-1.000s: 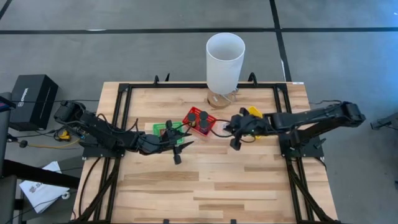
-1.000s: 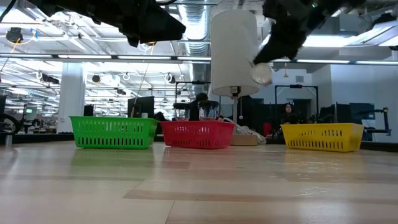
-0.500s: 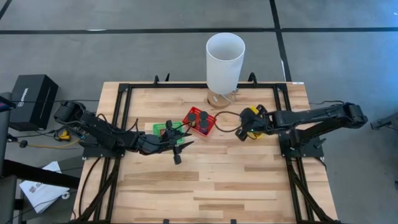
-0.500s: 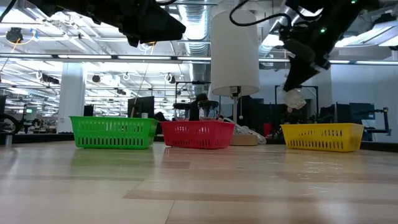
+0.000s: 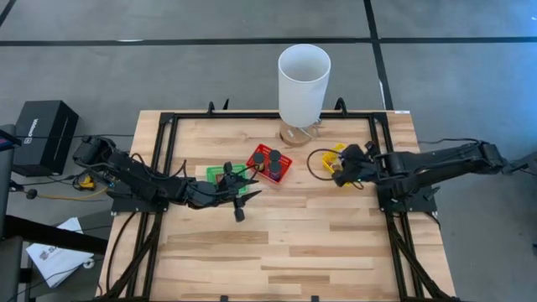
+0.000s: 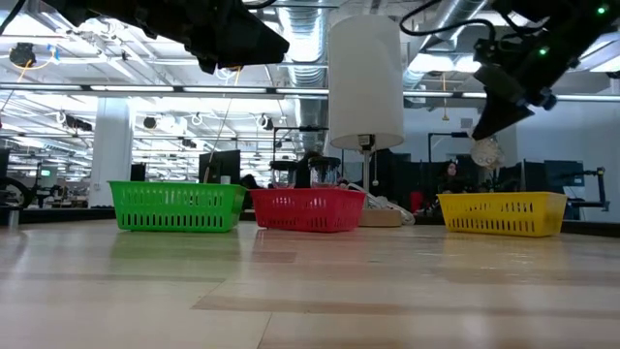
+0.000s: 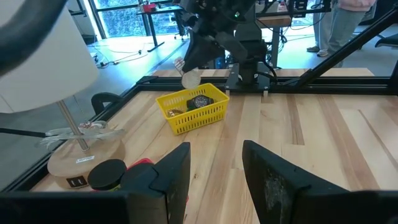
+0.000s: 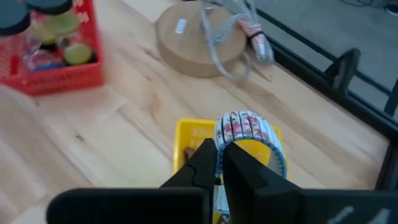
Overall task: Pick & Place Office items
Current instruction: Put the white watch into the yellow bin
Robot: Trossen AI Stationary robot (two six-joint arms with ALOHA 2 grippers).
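Note:
My right gripper [image 8: 221,149] is shut on a pale ring [image 8: 245,134], a translucent band with red and white marks. It hangs over the yellow basket [image 8: 185,144] at the table's right; the low view shows the ring [image 6: 484,152] well above the basket [image 6: 502,213]. My left gripper [image 5: 245,204] stands open in the air near the green basket [image 5: 220,174] and the red basket [image 5: 268,165], nothing between its fingers [image 7: 177,171]. The red basket holds clear jars with black round lids [image 5: 274,157]. My right gripper pinches the ring's wall [image 8: 219,140] between its two fingers, at the side of the ring nearest the wrist. The fingers slant downward, coming from the table's right side. The ring sticks out beyond the fingertips, lifted clear above the yellow basket.
A tall white cylinder [image 5: 303,82] on a round wooden foot [image 8: 199,40] stands at the far middle, just behind the baskets. A black frame [image 5: 168,126] runs along the table's sides. The near half of the table [image 5: 277,252] is bare wood.
My right gripper has drawn back toward the table's right edge, from beside the red basket to above the yellow basket, sinking a little. It has tipped downward and rolled. The pale ring has travelled with it, clear of everything.

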